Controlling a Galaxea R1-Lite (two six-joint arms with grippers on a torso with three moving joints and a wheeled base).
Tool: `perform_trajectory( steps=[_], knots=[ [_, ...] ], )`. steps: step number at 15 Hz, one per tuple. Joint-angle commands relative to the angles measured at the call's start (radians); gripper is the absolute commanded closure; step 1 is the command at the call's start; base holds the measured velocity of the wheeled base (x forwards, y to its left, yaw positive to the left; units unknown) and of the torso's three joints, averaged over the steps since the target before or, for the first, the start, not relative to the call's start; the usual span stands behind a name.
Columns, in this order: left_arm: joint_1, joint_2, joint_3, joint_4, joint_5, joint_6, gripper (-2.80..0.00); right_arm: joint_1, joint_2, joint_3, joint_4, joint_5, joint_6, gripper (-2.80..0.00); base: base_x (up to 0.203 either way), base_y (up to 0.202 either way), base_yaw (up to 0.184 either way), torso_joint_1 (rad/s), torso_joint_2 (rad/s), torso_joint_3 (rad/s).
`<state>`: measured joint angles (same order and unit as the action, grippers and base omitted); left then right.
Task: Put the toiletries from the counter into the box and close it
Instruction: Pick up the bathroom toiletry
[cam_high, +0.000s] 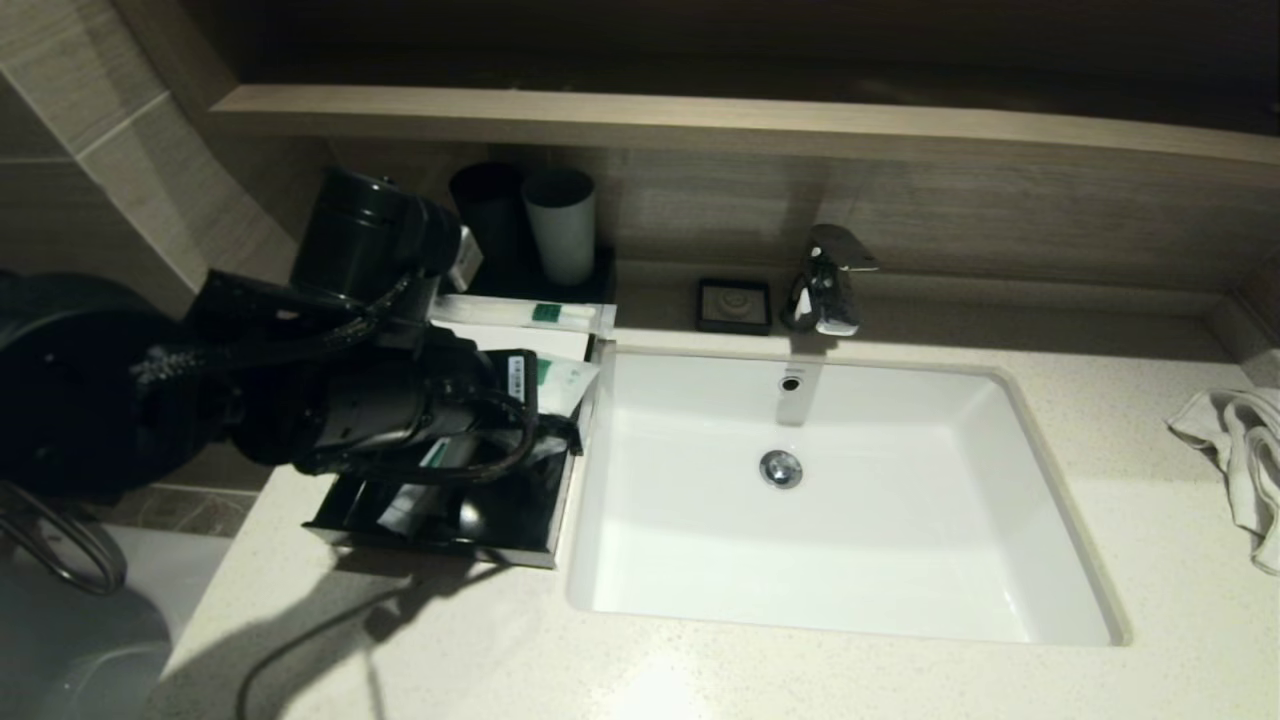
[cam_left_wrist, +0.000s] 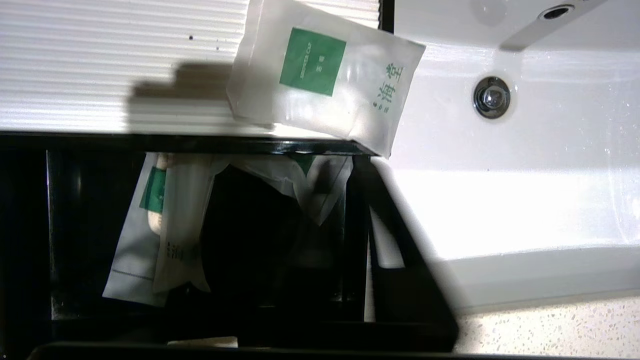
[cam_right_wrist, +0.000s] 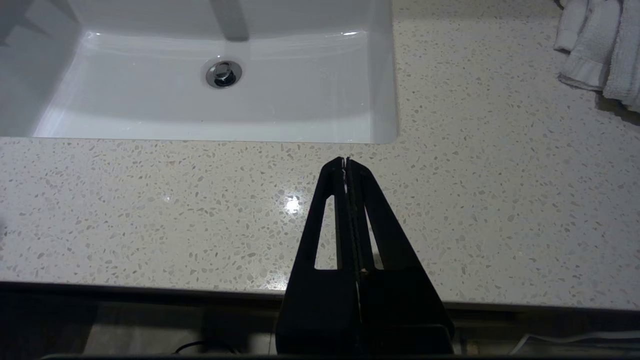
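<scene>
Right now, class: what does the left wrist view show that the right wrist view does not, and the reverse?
Only the left wrist view shows the box, drawer open, with packets inside and a pouch held over its white top.

Only the right wrist view shows the right gripper, shut above the counter, and a towel.

Both show the sink and its drain.

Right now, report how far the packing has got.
Done: frosted white packets lie in the flat black box's open drawer. In hand: the small pouch, held by a corner in the left gripper. Left: the held pouch, the long slim packet on the box's white top panel, then closing. Right gripper parked.
</scene>
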<state>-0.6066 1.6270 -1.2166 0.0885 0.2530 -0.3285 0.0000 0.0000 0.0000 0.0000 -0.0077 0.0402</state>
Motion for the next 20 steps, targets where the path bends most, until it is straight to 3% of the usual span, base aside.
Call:
perform_trajectory(
  steps=[1,9,12,17,18,20],
  knots=[
    [0.001,0.035,-0.035,0.001,0.003,-0.001,0.0,0.0,0.002,0.0,0.0,0.0,0.0,0.0,0.0,0.0,0.0,0.0,0.0,0.0],
    [-0.001,0.143,-0.158,0.013,0.007,0.022,0.0,0.0,0.002,0.0,0.0,0.0,0.0,0.0,0.0,0.0,0.0,0.0,0.0,0.0],
    [-0.001,0.178,-0.178,0.013,0.05,0.06,0.0,0.0,0.002,0.0,0.0,0.0,0.0,0.0,0.0,0.0,0.0,0.0,0.0,0.0],
    [-0.009,0.192,-0.198,0.013,0.069,0.063,0.0,0.0,0.002,0.0,0.0,0.0,0.0,0.0,0.0,0.0,0.0,0.0,0.0,0.0],
    [-0.01,0.197,-0.199,0.01,0.086,0.066,-2.78,0.0,0.002,0.0,0.0,0.0,0.0,0.0,0.0,0.0,0.0,0.0,0.0,0.0],
    [-0.022,0.205,-0.199,0.003,0.11,0.08,-2.8,0.0,0.002,0.0,0.0,0.0,0.0,0.0,0.0,0.0,0.0,0.0,0.0,0.0]
  ],
)
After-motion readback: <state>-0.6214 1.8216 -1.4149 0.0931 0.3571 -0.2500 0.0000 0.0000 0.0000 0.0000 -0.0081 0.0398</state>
